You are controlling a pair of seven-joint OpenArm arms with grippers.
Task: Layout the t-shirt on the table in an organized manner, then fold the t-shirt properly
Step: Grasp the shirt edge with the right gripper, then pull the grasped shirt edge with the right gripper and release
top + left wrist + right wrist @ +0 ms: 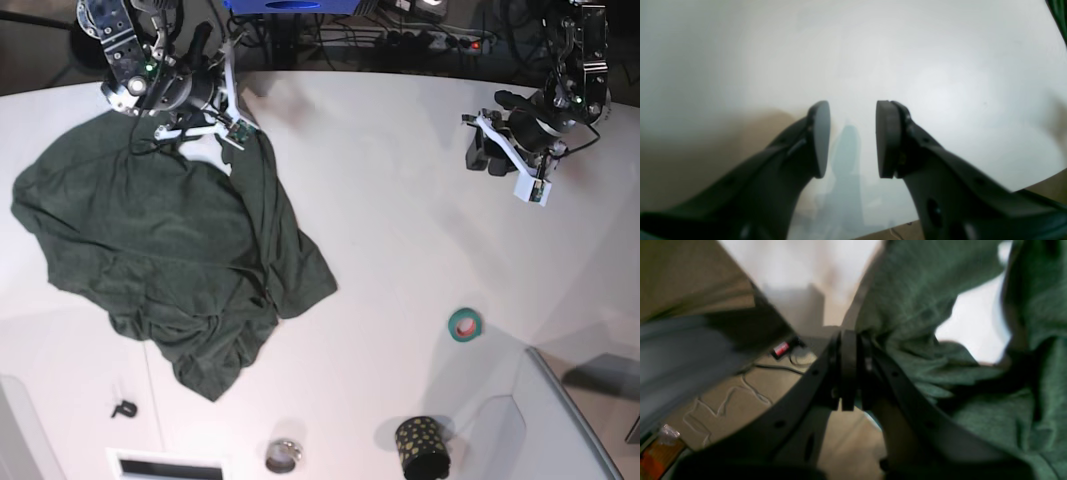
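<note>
T-shirt (pixel 170 250) lies crumpled, left half of the base view, on the white surface (pixel 400 230), one edge drawn up toward the upper left. Right pincer (pixel 849 370) pressed together on a fold of green cloth there. Left pincer (pixel 852 138) spread, empty, above bare surface at upper right, well apart from the shirt. Risk: thin pinch near the hem may slip when pulled; single-point drag would bunch rather than spread the fabric.

Robotics lab, white table (pixel 380 230), tangled cables (pixel 300 25), power strip (pixel 440 40)
</note>
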